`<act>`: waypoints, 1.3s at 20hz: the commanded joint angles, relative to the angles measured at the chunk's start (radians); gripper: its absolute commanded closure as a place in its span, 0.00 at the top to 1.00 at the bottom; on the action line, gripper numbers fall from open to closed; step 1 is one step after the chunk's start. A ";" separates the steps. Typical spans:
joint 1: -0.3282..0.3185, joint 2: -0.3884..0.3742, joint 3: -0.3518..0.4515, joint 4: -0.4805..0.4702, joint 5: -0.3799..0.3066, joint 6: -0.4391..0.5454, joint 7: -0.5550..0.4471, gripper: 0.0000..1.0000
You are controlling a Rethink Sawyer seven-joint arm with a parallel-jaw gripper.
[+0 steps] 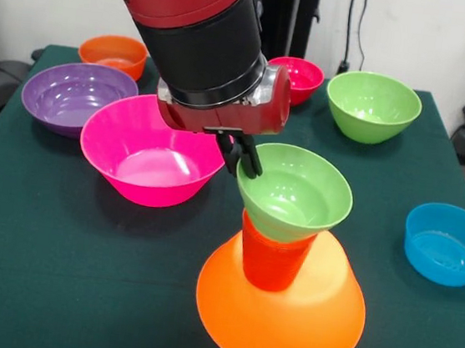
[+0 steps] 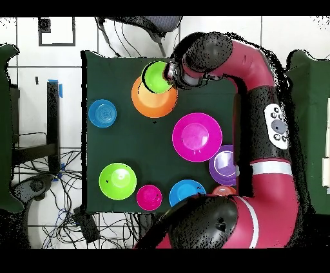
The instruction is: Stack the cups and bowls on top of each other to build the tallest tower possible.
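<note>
On tower (image 1: pixel 279 314) | green bowl (image 1: pixel 295 192) tilted atop cup (image 1: pixel 271 260) | end effector (image 1: pixel 243 160) pinching rim

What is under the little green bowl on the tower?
The small green bowl sits tilted on an orange-red cup, which stands on the big upside-down orange bowl. The cup's top is hidden. The tool grips the bowl's rim.

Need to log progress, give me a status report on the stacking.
Gripper shut on green bowl rim. Bowl sits tilted atop orange-red cup, cup on upturned orange bowl. Pink bowl close beside the arm, nothing blocking the tower.
</note>
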 commanded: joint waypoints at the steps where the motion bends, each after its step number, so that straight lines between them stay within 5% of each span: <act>1: 0.031 0.036 -0.030 -0.002 -0.059 0.029 -0.045 0.00; 26: 0.052 0.082 -0.047 -0.077 -0.080 0.066 -0.040 0.00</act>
